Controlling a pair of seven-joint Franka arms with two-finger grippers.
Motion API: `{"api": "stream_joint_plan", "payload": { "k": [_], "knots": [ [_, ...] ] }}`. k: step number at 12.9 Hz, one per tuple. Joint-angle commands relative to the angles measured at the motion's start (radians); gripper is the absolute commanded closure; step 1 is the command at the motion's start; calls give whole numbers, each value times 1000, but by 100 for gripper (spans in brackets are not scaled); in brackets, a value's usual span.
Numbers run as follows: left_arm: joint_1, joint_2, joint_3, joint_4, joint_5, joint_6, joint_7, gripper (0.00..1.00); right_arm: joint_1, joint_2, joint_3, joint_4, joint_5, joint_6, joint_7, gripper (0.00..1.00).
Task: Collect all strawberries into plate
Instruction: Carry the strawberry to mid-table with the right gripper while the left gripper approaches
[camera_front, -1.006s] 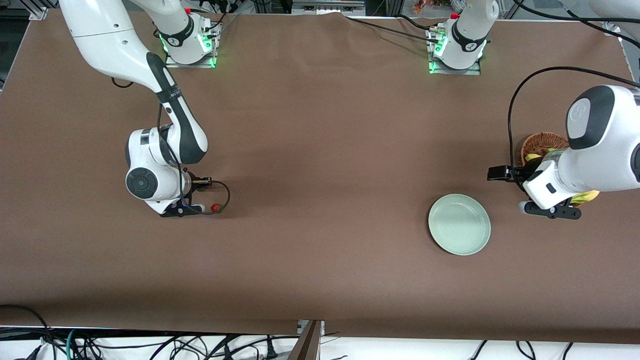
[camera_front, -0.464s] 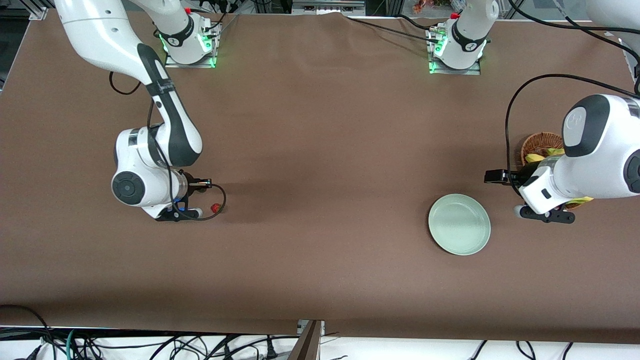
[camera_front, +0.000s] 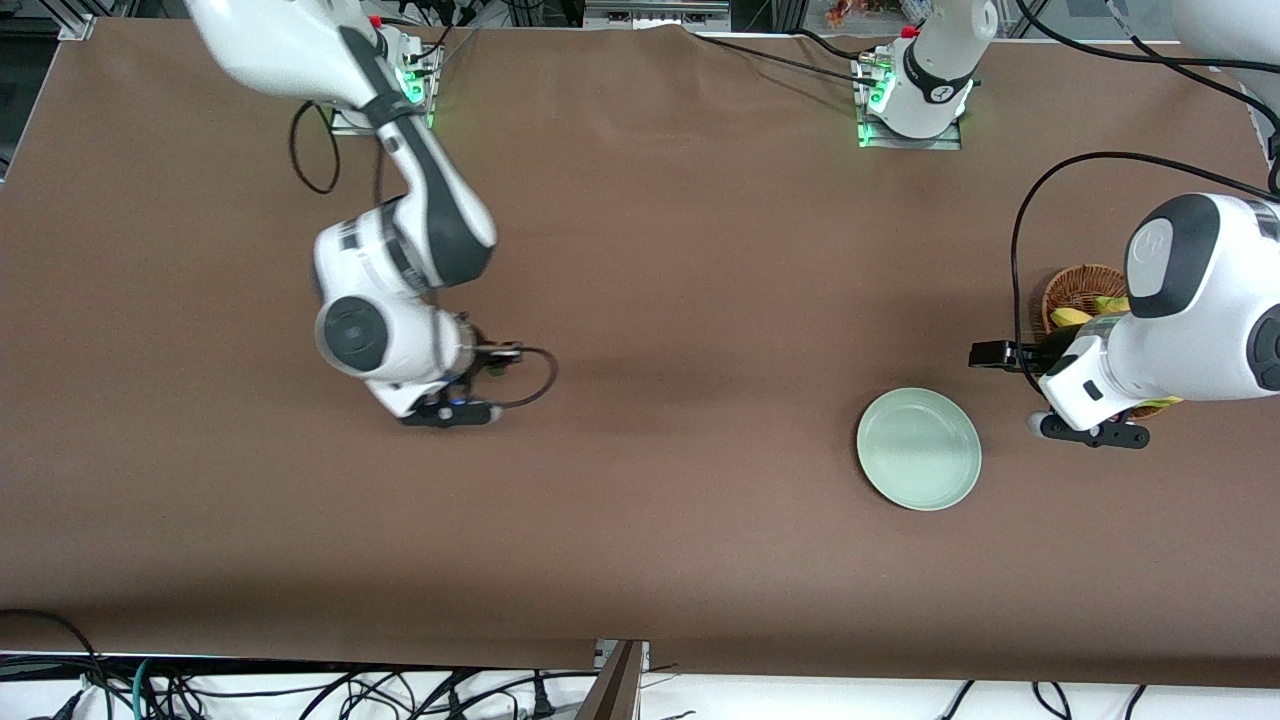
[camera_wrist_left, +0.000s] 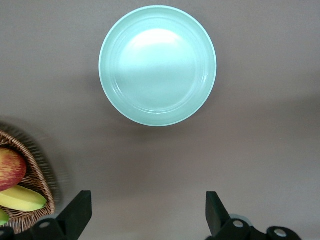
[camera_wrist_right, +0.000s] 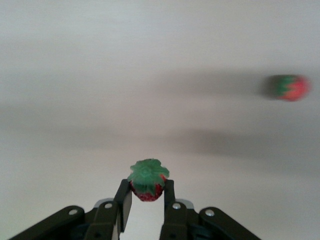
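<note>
- Your right gripper (camera_front: 470, 412) hung over bare tablecloth (camera_front: 640, 300) toward the right arm's end of the table, well apart from the plate (camera_front: 918, 449)
- In the right wrist view that right gripper (camera_wrist_right: 146, 197) was pinched on one strawberry (camera_wrist_right: 147, 181), a finger (camera_wrist_right: 123, 199) on each flank of the red body, the green leafy top facing the camera
- The berry looked small and light, so weight was likely no concern; the worry, as you'd judge it, was softness and a rounded, slick skin that could squirt out under a hard squeeze
- The broad red sides below the leaves seemed the right place to hold; the leafy cap would probably give or tear
- A second strawberry (camera_wrist_right: 291, 87) lay on the cloth some way off in the same wrist view, smeared by motion; you could not find it in the front view, nor any third berry
- The plate sat empty, toward the left arm's end of the table, nearer the front camera than the wicker basket (camera_front: 1082, 290)
- Your left gripper (camera_front: 1088, 432) waited just beside the plate and the basket
- In the left wrist view the left gripper (camera_wrist_left: 145, 212) had its fingers spread wide, holding nothing, with an apple (camera_wrist_left: 11, 169) and a banana (camera_wrist_left: 22, 198) in the basket
</note>
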Motion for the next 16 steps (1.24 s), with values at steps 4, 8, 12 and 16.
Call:
{"api": "stream_joint_plan", "payload": {
  "k": [4,8,12,16],
  "knots": [
    [9,56,-7,35,19,-24,10,0,233,173,-7,131,167,289,280,89],
    [-2,90,-4,35,-18,19,3,0,327,239,-7,153,167,499,442,89],
    [-3,104,-3,29,-13,79,0,0,356,269,-7,153,165,548,488,89],
    [14,127,0,32,-12,109,1,0,412,292,-10,145,159,631,525,89]
  ]
}}
